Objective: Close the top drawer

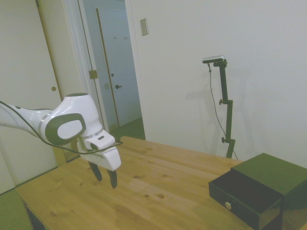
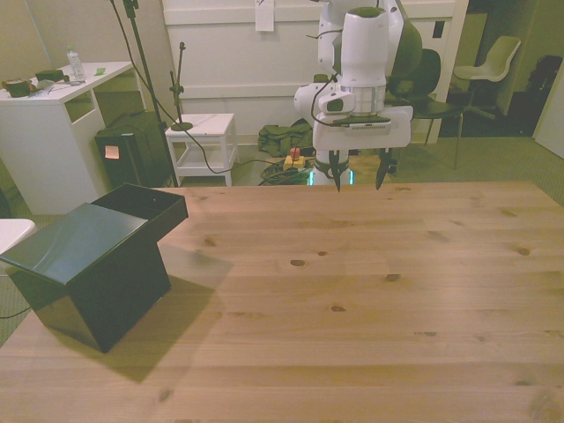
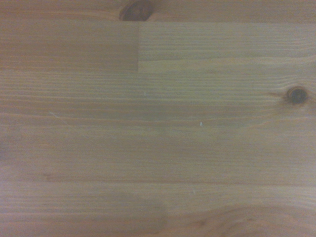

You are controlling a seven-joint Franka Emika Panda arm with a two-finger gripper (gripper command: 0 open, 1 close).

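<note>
A: The top drawer (image 1: 245, 196) sticks out of the black cabinet (image 1: 278, 173); in the side view its front with the small silvery knob (image 1: 228, 205) faces the open table, at the picture's lower right.

B: And our gripper (image 1: 106, 176)?

A: It hangs above bare wood, well apart from the drawer, fingers spread with nothing between them. In the front view the gripper (image 2: 357, 172) is up by the table's far edge, while the top drawer (image 2: 145, 209) juts from the cabinet at the front view's left.

B: So which way do we go?

A: We judge the drawer lies off toward the front view's left and somewhat nearer the camera. Its sliding axis runs from the cabinet body out toward the table's far side, so we would have to come round to the drawer's front and push along that line, back into the cabinet.

B: The wrist view?

A: Only table (image 3: 158, 128) planks and knots.
</note>
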